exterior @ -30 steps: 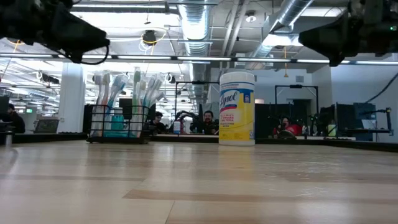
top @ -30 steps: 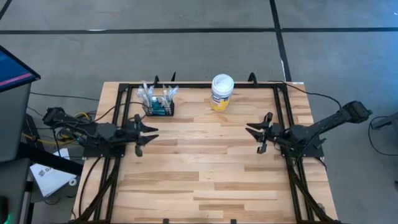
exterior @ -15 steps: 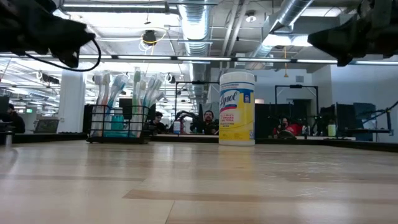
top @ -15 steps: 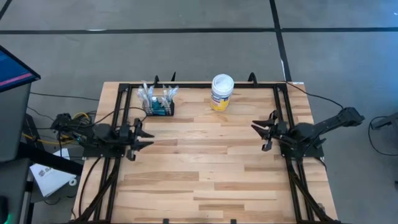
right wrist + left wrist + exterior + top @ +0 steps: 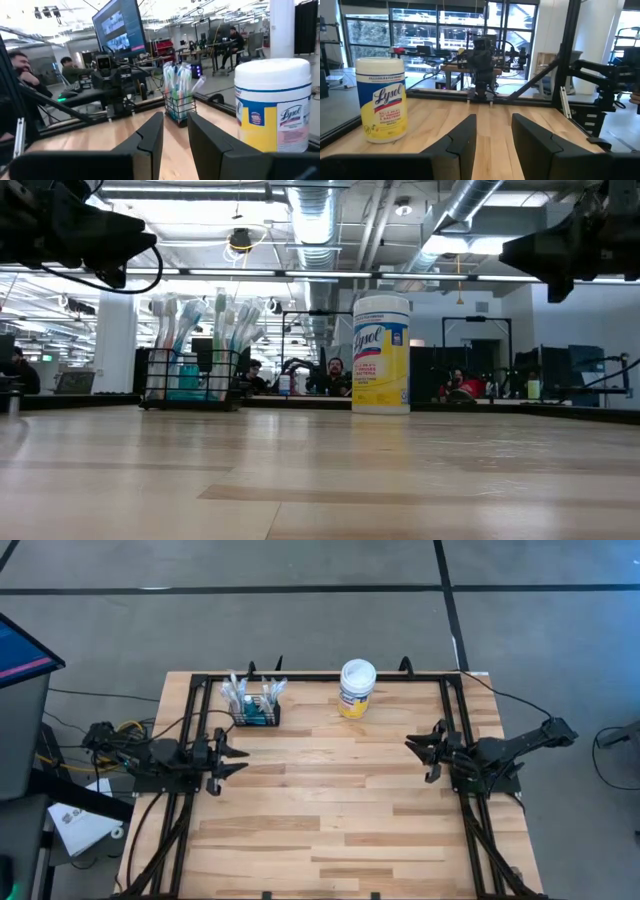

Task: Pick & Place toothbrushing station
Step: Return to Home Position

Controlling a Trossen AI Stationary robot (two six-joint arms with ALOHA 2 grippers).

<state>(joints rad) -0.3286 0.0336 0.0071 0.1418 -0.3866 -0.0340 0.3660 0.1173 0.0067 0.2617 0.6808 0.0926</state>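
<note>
- High view: the black mesh basket [image 5: 255, 713] stands near the far edge of the table [image 5: 330, 820], left of the middle, with toothbrushes [image 5: 250, 691] upright in it; a white-lidded yellow tub [image 5: 357, 688] stands to its right, well apart; the left gripper [image 5: 238, 757] hangs at the table's left side, nearer the front than the basket and not touching it; the right gripper [image 5: 418, 755] hangs at the right side, well apart from the basket, with the tub closer to it.
- Low view: the basket [image 5: 190, 385] sits flat on the wood, brush heads above its rim; the tub [image 5: 381, 355] stands to its right; both arms show only as dark shapes in the top corners, well above the table.
- Left wrist view: the two fingers [image 5: 462, 142] stand apart with a plain gap between them and nothing held; the tub stands ahead to one side.
- Right wrist view: the fingers [image 5: 150, 135] are likewise parted and empty; the basket [image 5: 180, 107] shows just past their tips, farther across the table, beside the tub.
</note>
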